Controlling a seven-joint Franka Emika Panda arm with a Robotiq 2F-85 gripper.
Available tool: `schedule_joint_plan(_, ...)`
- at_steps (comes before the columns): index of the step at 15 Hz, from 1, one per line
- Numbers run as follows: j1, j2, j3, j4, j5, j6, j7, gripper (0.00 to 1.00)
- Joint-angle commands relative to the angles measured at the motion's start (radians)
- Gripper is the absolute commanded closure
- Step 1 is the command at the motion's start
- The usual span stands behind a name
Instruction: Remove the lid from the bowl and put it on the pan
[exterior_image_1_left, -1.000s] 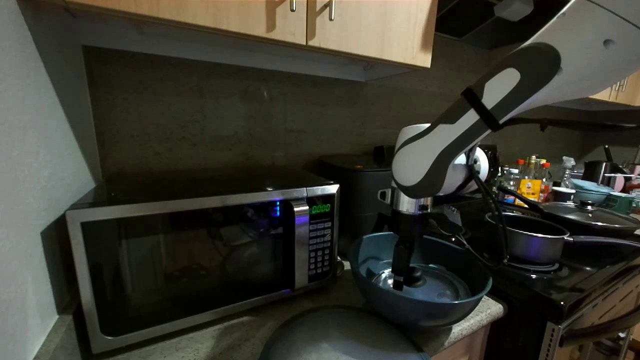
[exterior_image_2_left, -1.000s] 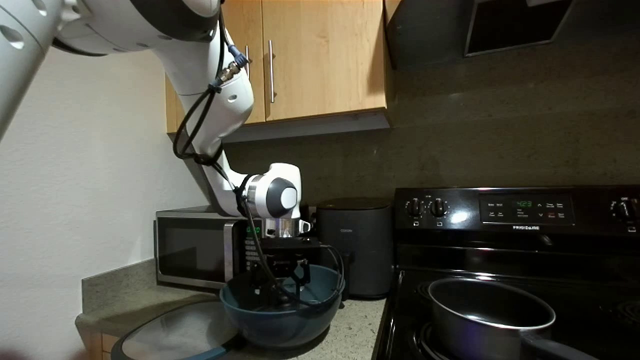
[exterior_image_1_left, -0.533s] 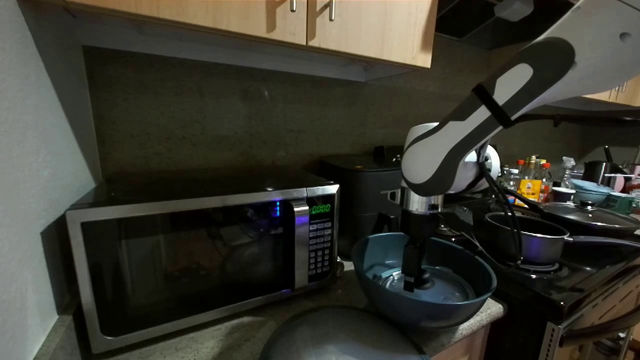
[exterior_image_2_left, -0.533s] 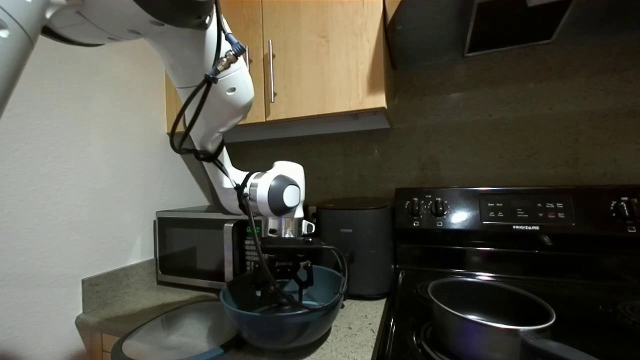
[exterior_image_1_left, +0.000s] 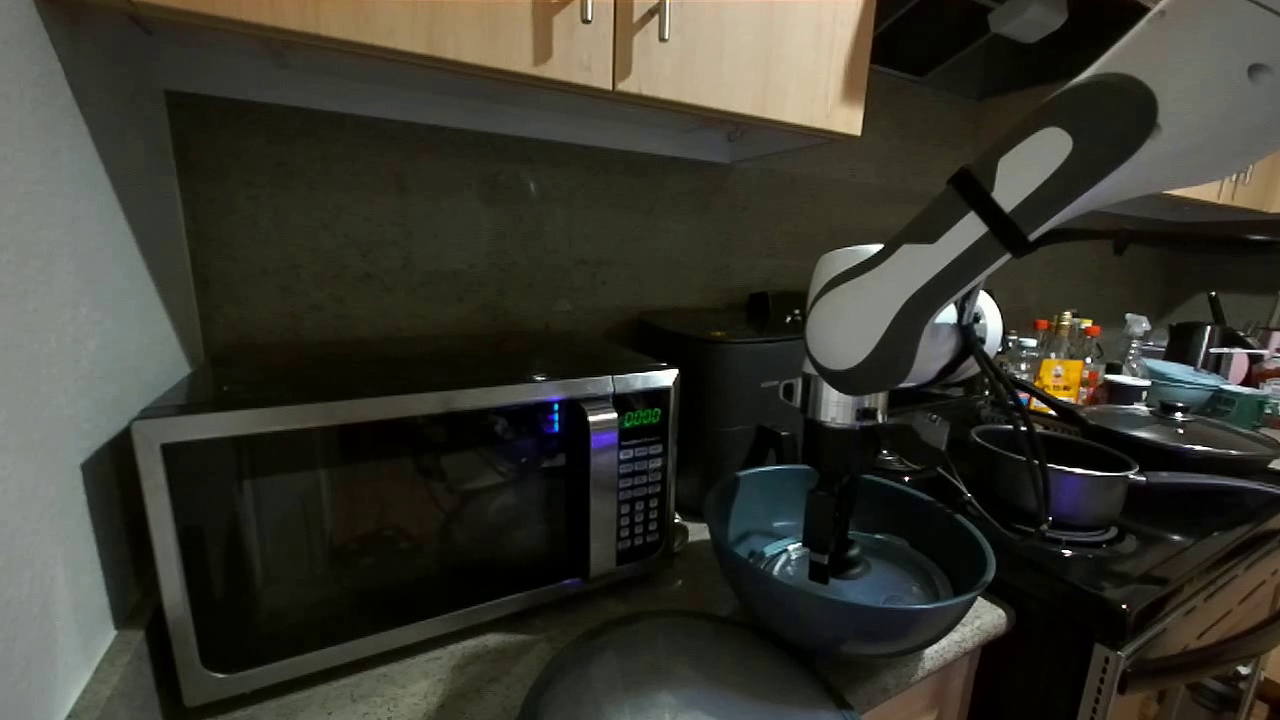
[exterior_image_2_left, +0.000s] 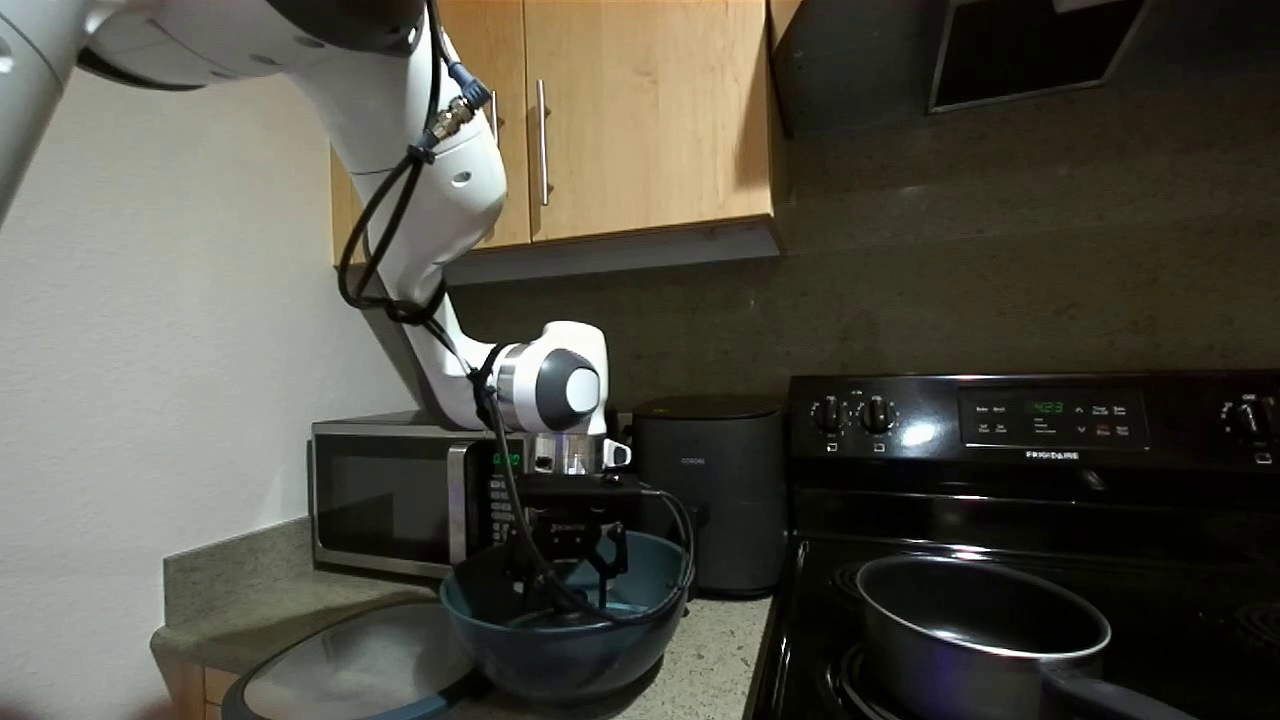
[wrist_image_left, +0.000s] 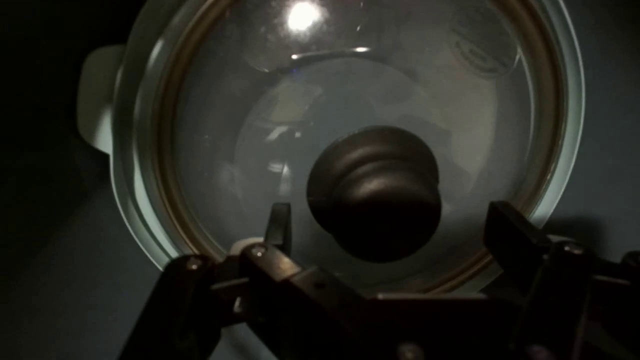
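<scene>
The lid (wrist_image_left: 350, 95) is clear glass with a brown rim and a dark round knob (wrist_image_left: 375, 192). It lies inside the large blue-grey bowl (exterior_image_1_left: 830, 620), which also shows in an exterior view (exterior_image_2_left: 570, 660). My gripper (wrist_image_left: 389, 215) reaches down into the bowl. Its fingers stand apart, one on each side of the knob, with gaps visible; it is open and holds nothing. In an exterior view a fingertip (exterior_image_1_left: 819, 570) is low beside the knob. The pan (exterior_image_1_left: 1060, 490), grey with a dark handle, stands on the stove in both exterior views (exterior_image_2_left: 960, 690).
A larger domed lid (exterior_image_1_left: 680, 675) lies on the counter in front of the bowl, by its side. The microwave (exterior_image_1_left: 380, 540) and a black air fryer (exterior_image_2_left: 710, 500) stand behind. A covered frying pan (exterior_image_1_left: 1185, 435) and bottles (exterior_image_1_left: 1060, 370) are beyond the pan.
My gripper has shifted slightly away from the microwave, and the bowl with the lid has shifted slightly the same way. Over the last half second almost nothing moved. The fingers stay open.
</scene>
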Motion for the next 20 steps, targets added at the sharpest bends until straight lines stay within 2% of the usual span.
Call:
schedule_joint_plan(1, 0.007, -0.022, 0.0, -0.024, -0.017, 0.027, 0.042, 0.33)
schedule_joint_plan(6, 0.015, -0.017, -0.009, -0.005, -0.039, 0.034, 0.101, 0.66)
schedule_joint_plan(7, 0.018, -0.017, -0.008, -0.003, -0.042, 0.036, 0.112, 0.72)
schedule_joint_plan(9, 0.024, -0.015, -0.008, 0.004, -0.044, 0.036, 0.13, 0.76)
schedule_joint_plan(12, 0.026, -0.019, -0.004, 0.015, -0.034, 0.039, 0.141, 0.9)
schedule_joint_plan(13, 0.027, -0.028, 0.0, 0.018, -0.03, 0.046, 0.139, 0.97)
schedule_joint_plan(18, 0.028, -0.082, 0.02, 0.029, 0.007, 0.061, 0.125, 1.0)
schedule_joint_plan(19, 0.027, -0.038, 0.014, 0.053, -0.011, 0.057, 0.112, 0.99)
schedule_joint_plan(20, 0.028, -0.05, 0.016, 0.053, -0.009, 0.057, 0.112, 0.99)
